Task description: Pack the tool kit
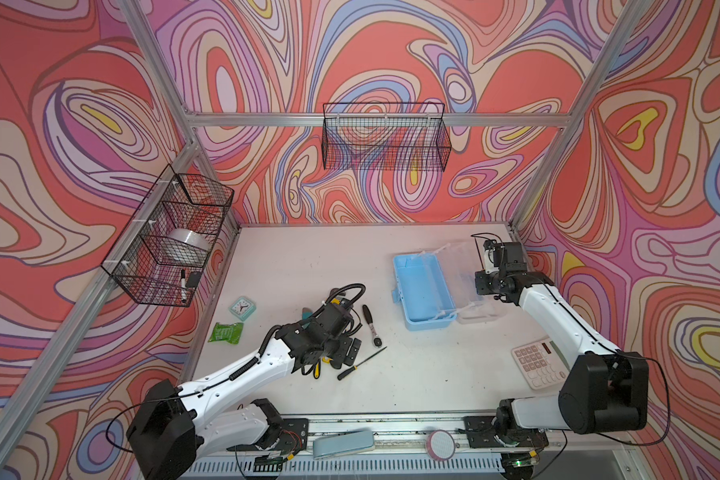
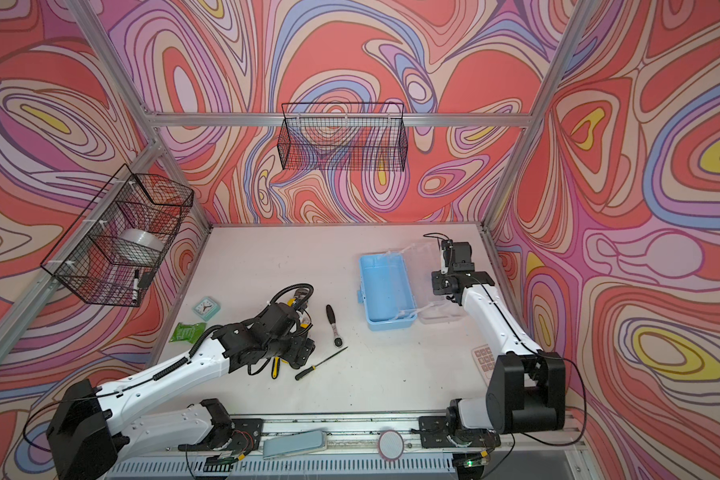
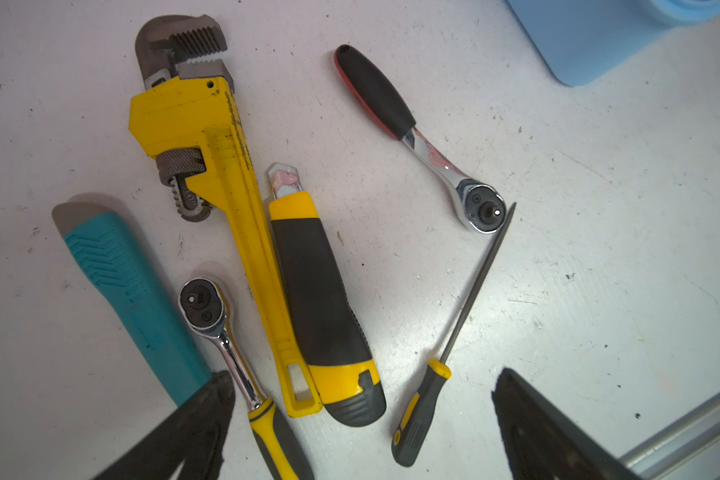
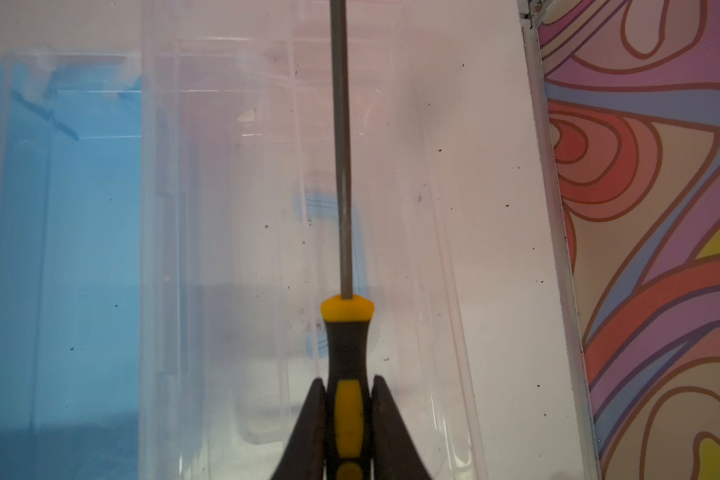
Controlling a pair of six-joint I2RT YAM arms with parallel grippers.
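Packing has barely begun, as I judge it: the tool kit [image 1: 421, 291] lies open toward the far right of the desk [image 1: 292, 257], its clear lid [image 1: 466, 270] folded out flat on the side nearest the wall, and the blue tray looks empty in both top views. My right jaws [image 4: 346, 399] are closed on the yellow-and-black handle of a screwdriver [image 4: 344, 208], whose shaft points out over the clear lid, with the blue tray just beside it; so this tool hangs above the lid and not yet above the tray. My left jaws [image 3: 362, 415] stand wide and hold nothing, hovering over the loose tools, well apart from the kit: a yellow pipe wrench [image 3: 208, 137], a utility knife [image 3: 321, 299], two ratchets [image 3: 416, 137] [image 3: 221, 332], a slim file-like tool [image 3: 466, 316] and a teal-handled tool [image 3: 129, 291]. All of these are left to carry over, then the lid to shut.
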